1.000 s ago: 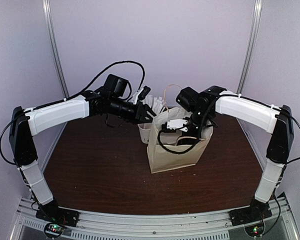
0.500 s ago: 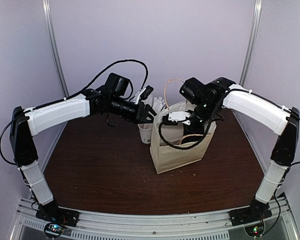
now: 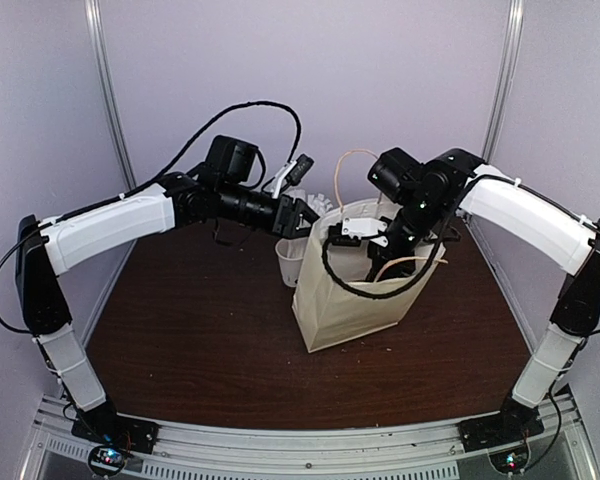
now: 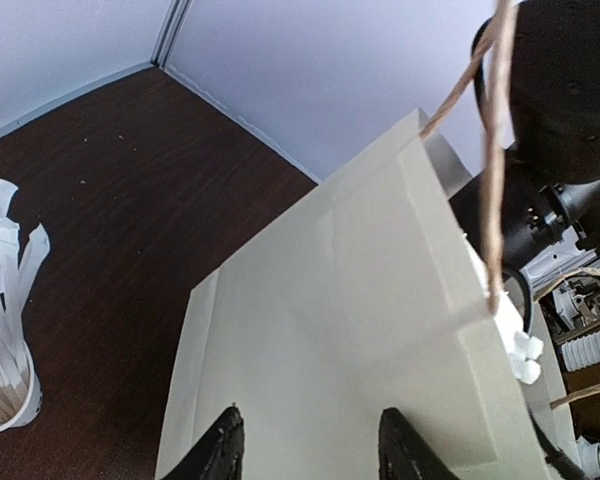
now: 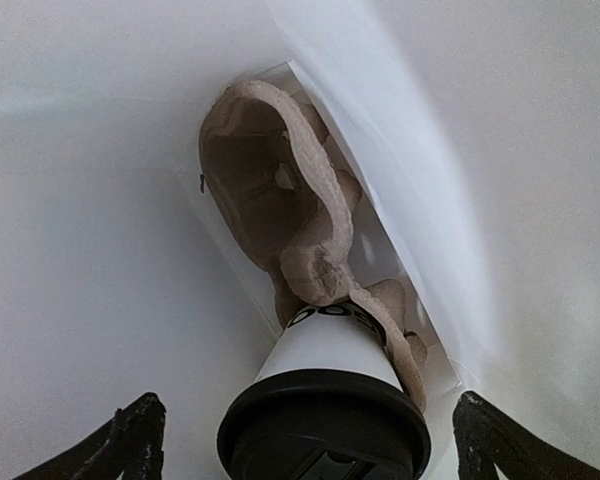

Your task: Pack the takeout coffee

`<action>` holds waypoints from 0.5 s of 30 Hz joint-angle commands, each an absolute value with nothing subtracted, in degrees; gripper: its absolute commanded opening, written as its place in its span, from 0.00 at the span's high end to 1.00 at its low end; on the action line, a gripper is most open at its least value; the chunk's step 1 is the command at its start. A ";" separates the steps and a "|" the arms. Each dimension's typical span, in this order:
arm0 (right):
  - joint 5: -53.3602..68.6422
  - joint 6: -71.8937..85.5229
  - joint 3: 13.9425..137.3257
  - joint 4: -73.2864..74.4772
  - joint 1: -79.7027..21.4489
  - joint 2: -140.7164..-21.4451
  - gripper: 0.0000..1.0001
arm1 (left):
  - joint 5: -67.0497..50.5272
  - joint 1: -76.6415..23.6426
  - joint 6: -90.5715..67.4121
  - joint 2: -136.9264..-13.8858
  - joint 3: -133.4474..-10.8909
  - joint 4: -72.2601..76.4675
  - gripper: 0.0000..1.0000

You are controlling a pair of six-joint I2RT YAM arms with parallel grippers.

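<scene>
Top external, item one: paper bag [image 3: 355, 300], upright on the table, mouth open.

- Right gripper [image 5: 313, 432]: down inside the bag, jaws spread wide, clear of the cup on both sides.
- Left gripper [image 4: 315, 445]: fingers parted against the bag's outer wall, holding nothing I can see.
- Pulp tray [image 5: 260, 190]: at the bag's bottom.
- Takeout coffee cup [image 5: 330, 350]: seated against that tray, black lid [image 5: 280, 440] fitted.

I judge packing essentially done; what remains is lifting my right arm out.
</scene>
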State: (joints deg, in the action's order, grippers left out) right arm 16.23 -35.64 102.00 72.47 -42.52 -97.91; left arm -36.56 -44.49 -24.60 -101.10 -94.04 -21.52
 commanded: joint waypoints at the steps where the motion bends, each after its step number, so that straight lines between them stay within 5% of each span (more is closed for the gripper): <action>1: 19.28 -33.53 99.44 70.84 -42.93 -96.86 0.01 | -37.98 -45.92 -21.84 -95.99 -92.33 -14.06 0.53; 15: 19.70 -32.43 95.40 67.80 -44.21 -98.77 0.03 | -37.03 -46.24 -22.22 -96.11 -91.42 -12.58 0.52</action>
